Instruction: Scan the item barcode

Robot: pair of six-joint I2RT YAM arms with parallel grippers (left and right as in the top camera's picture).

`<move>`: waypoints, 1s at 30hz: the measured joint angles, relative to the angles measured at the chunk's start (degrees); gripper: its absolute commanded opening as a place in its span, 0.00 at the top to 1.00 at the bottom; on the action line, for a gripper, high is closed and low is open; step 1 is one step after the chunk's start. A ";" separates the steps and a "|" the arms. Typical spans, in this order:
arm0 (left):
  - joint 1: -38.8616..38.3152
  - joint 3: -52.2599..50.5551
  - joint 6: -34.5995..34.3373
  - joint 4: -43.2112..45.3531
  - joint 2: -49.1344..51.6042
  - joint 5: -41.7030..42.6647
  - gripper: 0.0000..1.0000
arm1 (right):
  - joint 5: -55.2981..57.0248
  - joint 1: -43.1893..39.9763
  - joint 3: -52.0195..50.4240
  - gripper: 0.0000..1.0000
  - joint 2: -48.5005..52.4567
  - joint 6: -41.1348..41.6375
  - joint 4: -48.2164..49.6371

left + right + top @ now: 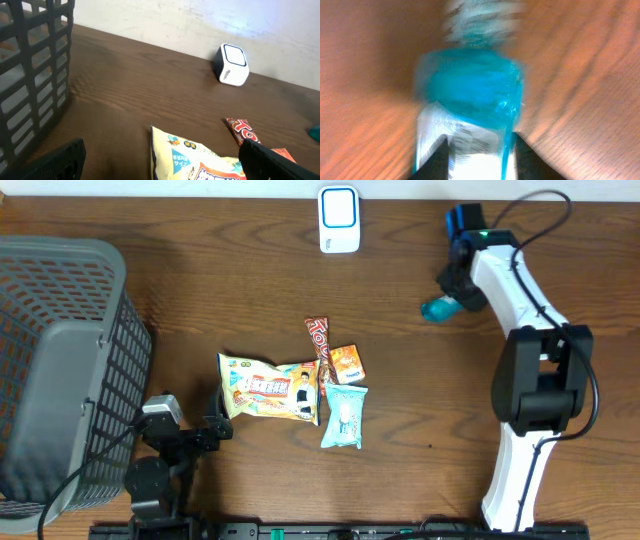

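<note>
Two claws share the table, and only one matters for the coming move. At the near-left corner the left claw stands wide and empty, facing a pile of snacks in the middle. Toward the far-right corner the right claw is drawn narrow around the teal packet, a finger against each side. The packet's long axis runs straight out ahead of that claw, teal end leading. A white printed patch sits between the fingers, too blurred to read. At the middle of the far edge lies the scanner, left of the packet, with bare wood between them. The right arm is much the nearer, so the carry looks like a sideways pass along the far edge, probably with a wrist turn to face the print to the scanner.
</note>
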 measured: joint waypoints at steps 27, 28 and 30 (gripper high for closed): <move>0.00 0.00 0.00 0.00 0.00 0.00 0.02 | -14.91 -3.37 -2.67 0.01 -13.88 -17.57 1.09; 0.00 0.00 0.00 0.00 0.00 0.00 0.02 | -15.32 -2.49 -2.60 0.01 -13.84 -17.86 1.49; 0.00 0.00 -0.02 0.00 0.00 0.00 0.02 | -16.17 0.66 -2.60 0.01 -12.02 -18.23 2.60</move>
